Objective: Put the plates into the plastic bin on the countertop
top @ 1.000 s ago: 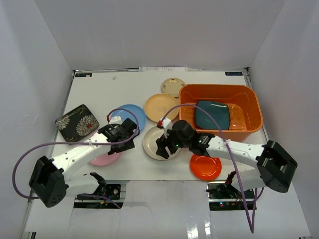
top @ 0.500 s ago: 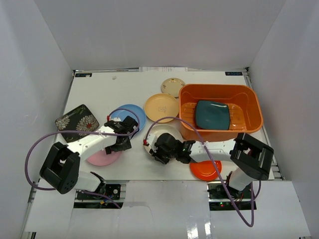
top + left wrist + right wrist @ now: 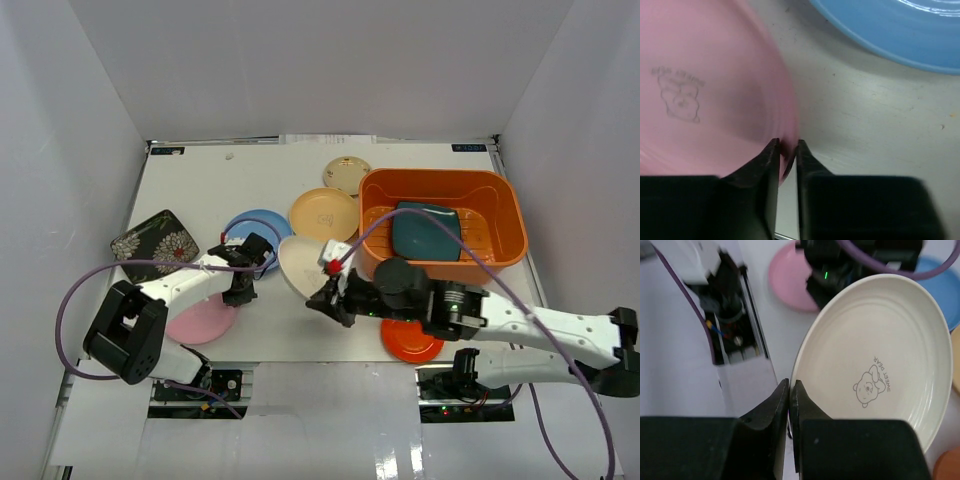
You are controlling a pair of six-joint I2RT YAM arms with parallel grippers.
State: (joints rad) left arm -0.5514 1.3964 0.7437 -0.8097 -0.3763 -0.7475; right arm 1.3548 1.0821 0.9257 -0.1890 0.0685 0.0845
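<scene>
In the top view my right gripper (image 3: 325, 295) is shut on the rim of the cream plate (image 3: 299, 263), which is tilted up off the countertop (image 3: 200, 185). The right wrist view shows my right gripper (image 3: 790, 387) pinching that cream plate (image 3: 875, 355) at its edge. My left gripper (image 3: 785, 149) is shut on the rim of the pink plate (image 3: 700, 90). From above, my left gripper (image 3: 243, 287) is at the pink plate (image 3: 203, 322)'s right edge. The orange plastic bin (image 3: 445, 176) holds a dark teal plate (image 3: 425, 230).
A blue plate (image 3: 258, 228), a tan plate (image 3: 322, 213) and a small beige plate (image 3: 347, 175) lie left of the bin. A black floral plate (image 3: 153, 245) is at the far left. A red-orange plate (image 3: 412, 338) lies under my right arm. Pale grey walls enclose the countertop.
My right gripper closed on the cream plate's rim and tilted it up off the countertop. My left gripper closed on the pink plate's rim.
</scene>
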